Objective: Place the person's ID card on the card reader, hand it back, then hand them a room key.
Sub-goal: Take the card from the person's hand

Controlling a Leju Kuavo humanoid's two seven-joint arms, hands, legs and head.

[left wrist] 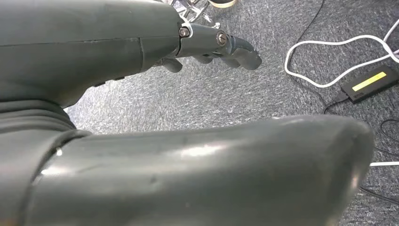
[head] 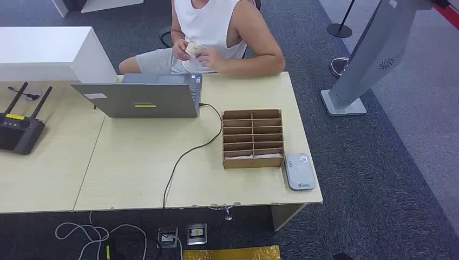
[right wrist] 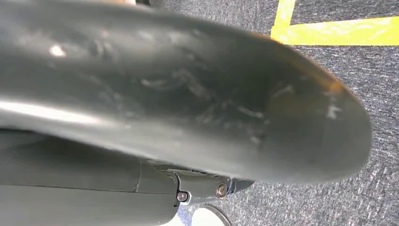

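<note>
Behind the desk sits a person (head: 216, 32) holding a small pale card (head: 190, 50) in both hands near the chest. The grey card reader (head: 299, 171) lies flat at the desk's right front corner. Beside it on its left stands a brown cardboard slotted box (head: 253, 138); thin card edges show in its nearest slots. My left hand (left wrist: 188, 165) hangs over the carpet with its fingers (left wrist: 235, 49) stretched out and nothing in it. My right hand (right wrist: 188, 94) also hangs above the carpet, its thumb wide across the picture, holding nothing.
An open silver laptop (head: 143, 96) stands at the desk's back, its black cable (head: 187, 154) running over the front edge. A black router (head: 19, 129) sits at the left. A grey kiosk stand (head: 368, 59) rises to the right. Cables and floor sockets (head: 184, 235) lie below the desk.
</note>
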